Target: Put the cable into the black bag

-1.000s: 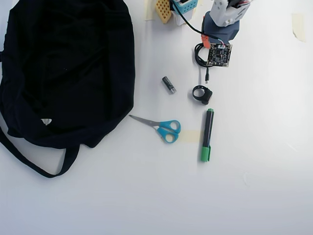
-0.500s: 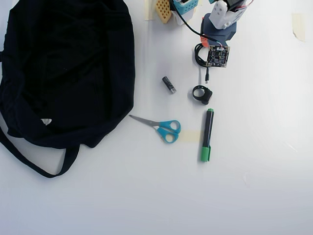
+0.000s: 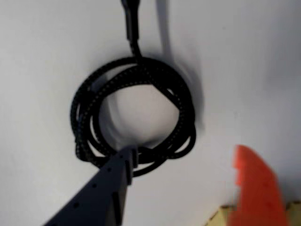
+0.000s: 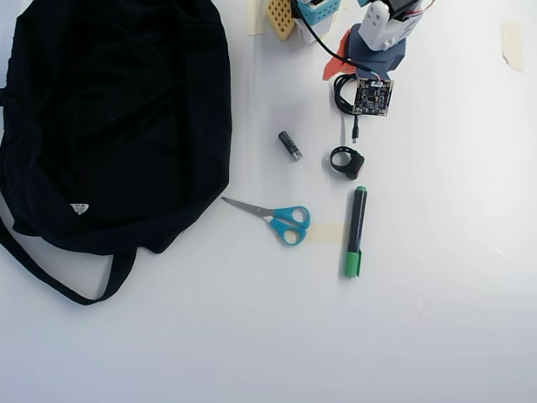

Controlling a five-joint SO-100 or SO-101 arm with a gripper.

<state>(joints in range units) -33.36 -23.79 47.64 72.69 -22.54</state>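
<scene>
Low over the cable (image 3: 134, 115), the gripper (image 3: 188, 176) is moving with its jaws spread, the dark finger (image 3: 106, 188) touching the coil's near edge, likely lining up a pinch. The cable is lying on the table, well apart from the black bag (image 4: 113, 117).

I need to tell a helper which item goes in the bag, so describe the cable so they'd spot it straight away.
In the overhead view, look right of the black bag, at the table's top edge under the arm. The cable is thin black cord coiled in a small loop, its plug tail pointing toward the black ring clip; the marker is straight and green-capped.
</scene>
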